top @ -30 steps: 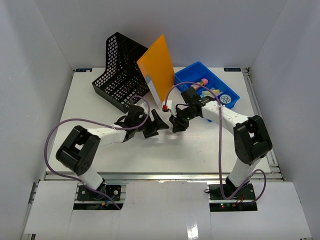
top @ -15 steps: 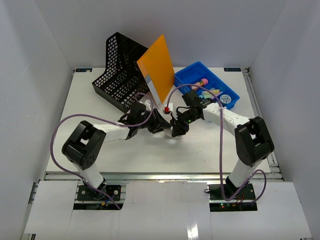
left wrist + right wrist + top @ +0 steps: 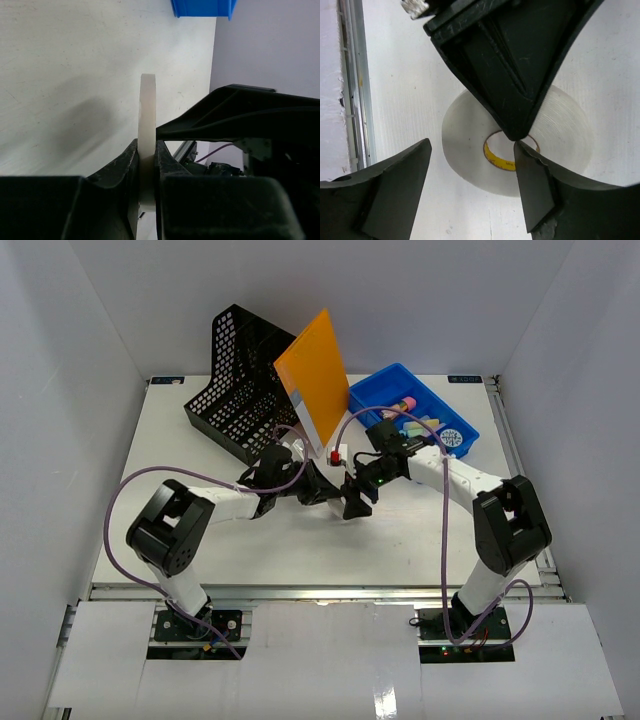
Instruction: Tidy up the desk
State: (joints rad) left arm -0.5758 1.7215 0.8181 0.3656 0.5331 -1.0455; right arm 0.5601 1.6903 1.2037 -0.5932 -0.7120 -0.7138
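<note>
Tape, a white roll [image 3: 468, 161] with a yellow core, stands on edge at the centre of the top view's white surface [image 3: 400, 540], where the two arms meet. The left jaws are clamped on it: in the left wrist view the roll [image 3: 148, 110] shows edge-on, pinched flat between two black fingers [image 3: 119, 167] at the lower middle of the frame. In the right wrist view one of those left fingers [image 3: 512, 65] reaches down from the top of the frame across the roll's face to its core. The right jaws stand apart, their fingers [image 3: 395, 190] at the lower left and lower right of that frame, the left one beside the roll, the right one across its face near the core; whether either one touches it cannot be told, nor whether the roll rests on the surface [image 3: 410, 75] or hangs just above it.

The surface fills the middle of the top view, with an aluminium rail [image 3: 320, 590] along its lower edge. At the upper left sits a black mesh file holder [image 3: 235, 380], and an orange folder [image 3: 315, 370] leans tilted just beside it. A blue tray [image 3: 372, 400] holding small coloured items lies at the upper right. A small red-topped thing [image 3: 333, 455] sits just above the meeting jaws.
</note>
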